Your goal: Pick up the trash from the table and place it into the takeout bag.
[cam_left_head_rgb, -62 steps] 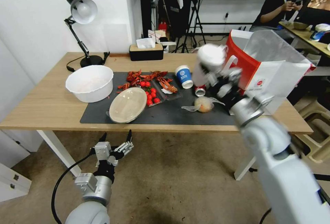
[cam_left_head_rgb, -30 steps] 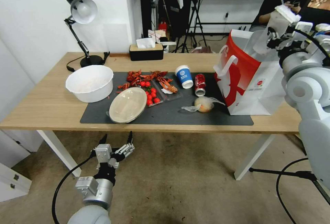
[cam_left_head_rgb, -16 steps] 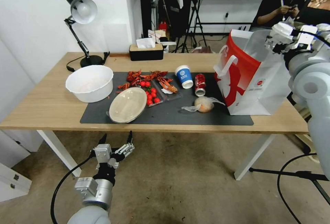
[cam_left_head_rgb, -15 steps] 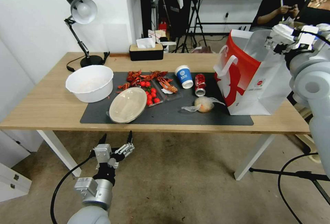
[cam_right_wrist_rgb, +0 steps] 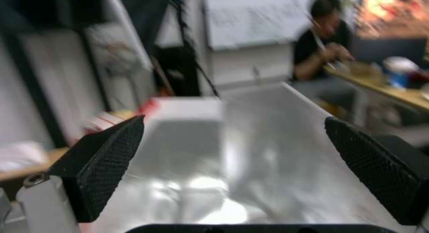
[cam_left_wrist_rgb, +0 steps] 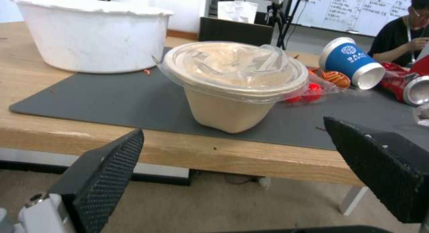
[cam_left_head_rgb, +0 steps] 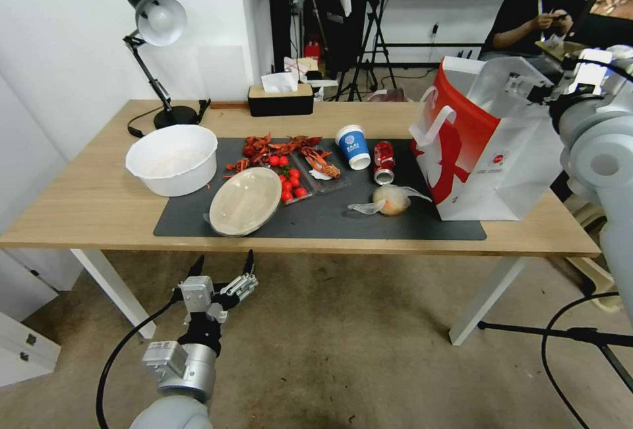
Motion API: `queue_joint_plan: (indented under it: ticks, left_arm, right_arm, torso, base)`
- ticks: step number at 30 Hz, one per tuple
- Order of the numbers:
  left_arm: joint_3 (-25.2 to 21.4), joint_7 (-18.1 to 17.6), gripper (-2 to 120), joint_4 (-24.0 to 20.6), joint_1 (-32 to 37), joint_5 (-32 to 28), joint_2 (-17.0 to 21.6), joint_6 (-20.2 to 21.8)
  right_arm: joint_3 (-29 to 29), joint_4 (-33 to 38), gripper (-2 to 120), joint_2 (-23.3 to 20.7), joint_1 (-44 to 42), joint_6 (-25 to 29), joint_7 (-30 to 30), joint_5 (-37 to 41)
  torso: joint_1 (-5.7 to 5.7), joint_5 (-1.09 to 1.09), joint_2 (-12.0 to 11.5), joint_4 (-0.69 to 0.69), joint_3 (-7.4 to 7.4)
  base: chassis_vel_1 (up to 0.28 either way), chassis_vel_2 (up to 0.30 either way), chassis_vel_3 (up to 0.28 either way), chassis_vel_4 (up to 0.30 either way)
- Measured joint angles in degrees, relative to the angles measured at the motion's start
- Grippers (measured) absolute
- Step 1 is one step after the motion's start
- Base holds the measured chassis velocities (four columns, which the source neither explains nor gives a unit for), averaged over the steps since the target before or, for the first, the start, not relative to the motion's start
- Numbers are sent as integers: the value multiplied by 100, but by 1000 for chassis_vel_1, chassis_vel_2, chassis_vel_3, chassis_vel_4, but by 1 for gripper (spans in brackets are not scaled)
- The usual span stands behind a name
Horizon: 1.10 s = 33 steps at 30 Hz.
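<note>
The plastic cup had dropped from the right gripper (cam_right_wrist_rgb: 232, 159), hovering spread above the takeout bag (cam_left_head_rgb: 488, 152) for release.

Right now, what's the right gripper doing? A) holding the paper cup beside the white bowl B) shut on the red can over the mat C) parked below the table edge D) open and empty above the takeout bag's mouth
D: the right gripper has its fingers spread with nothing between them, pointing about level across the takeout bag's mouth; the left gripper is the one parked below the table edge.
</note>
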Motion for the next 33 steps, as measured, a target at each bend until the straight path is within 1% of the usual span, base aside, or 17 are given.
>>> queue_joint_plan:
  ticks: [1,3,4,5,6,7,8,9,11,13,18,20,26,29,30,31,33]
  left_arm:
    - [-1,0,100,3,-2,0,-2,-1]
    - [-1,0,100,4,-3,0,-4,-1]
    - [-3,1,100,8,-11,0,-8,-1]
    - [-7,3,100,10,-15,0,-11,-2]
    - [-7,3,100,10,-15,0,-11,-2]
    - [-9,4,100,10,-15,0,-12,-3]
    - [-15,6,100,11,-14,-2,-13,-7]
    - [-16,7,100,13,-13,-3,-12,-12]
    - [-16,7,100,15,-13,-4,-11,-16]
    - [-15,8,100,19,-10,-11,-10,-23]
    - [-9,12,100,23,1,-14,-5,-41]
    - [-15,28,100,24,6,-21,16,-69]
    - [-13,46,100,50,-1,-34,30,-87]
    - [-5,59,100,78,-5,-40,40,-114]
    - [-5,63,100,93,-8,-40,46,-134]
    - [-5,63,100,93,-8,-40,46,-134]
    - [-5,76,100,114,-12,-40,53,-142]
  right_arm:
    - [7,61,100,14,-91,188,-229,-127]
    - [10,91,100,21,-138,278,-327,-181]
    - [28,249,100,64,-396,682,-771,-378]
    - [48,363,100,99,-613,914,-1092,-508]
    - [48,363,100,99,-613,914,-1092,-508]
    - [67,438,100,123,-778,1094,-1352,-598]
    - [103,571,100,162,-1128,1456,-1845,-810]
    - [121,650,100,189,-1345,1678,-2124,-951]
    - [129,690,100,206,-1463,1792,-2269,-1050]
    - [194,846,100,284,-1968,2091,-2786,-1493]
    - [310,1023,100,404,-2485,2174,-3097,-1817]
    - [428,1206,100,597,-3005,2230,-3263,-2135]
    - [582,1378,100,900,-3654,2328,-3327,-2444]
    - [696,1430,100,1260,-4241,2668,-3444,-2779]
    - [717,1424,100,1438,-4503,2933,-3490,-2957]
    - [717,1424,100,1438,-4503,2933,-3490,-2957]
    - [711,1350,100,1740,-4907,3494,-3531,-3298]
  torso:
    - [0,-1,0,0,0]
    - [0,-1,0,0,0]
    - [0,-1,0,0,0]
    - [0,-1,0,0,0]
    - [0,-1,0,0,0]
    - [0,0,0,0,0]
    - [0,0,0,-1,0]
    - [0,0,0,-1,-1]
    - [0,0,0,-2,0]
    - [0,1,0,-1,-1]
    - [0,-1,0,0,0]
    - [0,-1,0,0,-1]
    - [0,-1,0,-1,-1]
    - [0,0,1,-1,-1]
    - [-1,-1,0,-1,-1]
    - [-1,-1,0,-1,-1]
    - [0,-1,1,0,-1]
  base:
    - [0,0,0,0]
    - [0,0,0,0]
    - [0,0,0,0]
    - [0,0,0,0]
    - [0,0,0,0]
    - [0,0,0,0]
    - [0,0,0,0]
    - [0,0,0,0]
    - [0,0,0,0]
    - [0,0,0,0]
    - [0,0,0,0]
    - [0,0,0,0]
    - [0,0,0,0]
    - [0,0,0,0]
    - [0,0,0,0]
    - [0,0,0,0]
    - [0,0,0,0]
